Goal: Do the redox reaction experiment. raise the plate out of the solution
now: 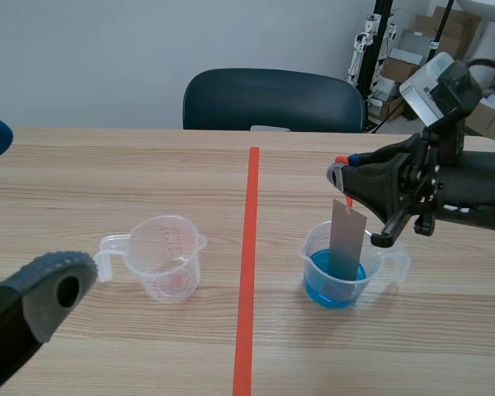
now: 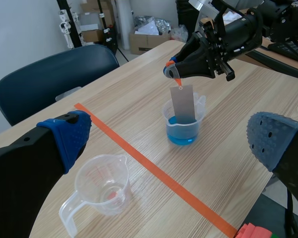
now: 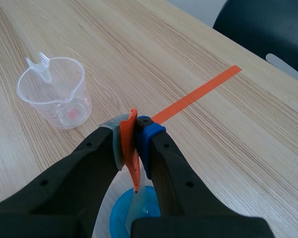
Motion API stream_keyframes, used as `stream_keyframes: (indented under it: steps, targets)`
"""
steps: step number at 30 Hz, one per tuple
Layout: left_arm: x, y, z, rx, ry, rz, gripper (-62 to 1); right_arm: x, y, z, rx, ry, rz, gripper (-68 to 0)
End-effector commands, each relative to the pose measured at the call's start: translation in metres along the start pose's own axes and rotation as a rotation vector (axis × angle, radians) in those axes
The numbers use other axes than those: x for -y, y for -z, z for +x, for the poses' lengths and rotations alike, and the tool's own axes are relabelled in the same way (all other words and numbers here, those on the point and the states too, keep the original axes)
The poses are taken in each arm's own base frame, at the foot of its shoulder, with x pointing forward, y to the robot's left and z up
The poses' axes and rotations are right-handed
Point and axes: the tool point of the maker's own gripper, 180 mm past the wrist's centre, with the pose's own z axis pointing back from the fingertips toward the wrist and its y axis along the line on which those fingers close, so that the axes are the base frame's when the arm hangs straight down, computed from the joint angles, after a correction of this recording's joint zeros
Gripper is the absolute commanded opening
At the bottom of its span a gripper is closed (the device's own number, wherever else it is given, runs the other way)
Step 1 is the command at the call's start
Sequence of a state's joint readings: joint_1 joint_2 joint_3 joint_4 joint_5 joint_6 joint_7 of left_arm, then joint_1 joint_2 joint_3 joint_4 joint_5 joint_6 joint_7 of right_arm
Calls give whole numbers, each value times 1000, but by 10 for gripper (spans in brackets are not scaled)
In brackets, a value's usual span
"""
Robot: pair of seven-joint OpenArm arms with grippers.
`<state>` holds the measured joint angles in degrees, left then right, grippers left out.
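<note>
A grey metal plate (image 1: pixel 346 242) hangs from an orange tag (image 3: pixel 131 148), its lower end inside a clear beaker (image 1: pixel 352 265) of blue solution (image 2: pixel 181 137) right of the tape line. My right gripper (image 1: pixel 341 176) is above the beaker, shut on the orange tag; in the right wrist view the tag sits pinched between its pads (image 3: pixel 146 139). In the left wrist view the plate (image 2: pixel 182 104) hangs upright and reaches into the liquid. My left gripper (image 2: pixel 169 148) is open, held well back from both beakers, with nothing between its fingers (image 2: pixel 67 134).
An empty clear measuring beaker (image 1: pixel 162 256) with red markings stands left of the orange-red tape line (image 1: pixel 247 264). A dark blue chair (image 1: pixel 272 101) is at the table's far edge. Boxes and stands lie beyond the table on the right.
</note>
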<state>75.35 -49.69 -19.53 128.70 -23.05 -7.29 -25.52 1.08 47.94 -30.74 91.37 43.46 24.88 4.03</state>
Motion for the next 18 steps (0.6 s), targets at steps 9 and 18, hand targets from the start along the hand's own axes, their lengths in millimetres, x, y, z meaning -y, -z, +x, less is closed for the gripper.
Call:
stream_keyframes:
  steps: [9,18]
  targets:
    - [1,1,8,27,-10,5,14,4,-1,13,40,-17,-6,-676]
    - [1,1,7,24,-10,5,14,7,-7,26,100,-38,-5,-676]
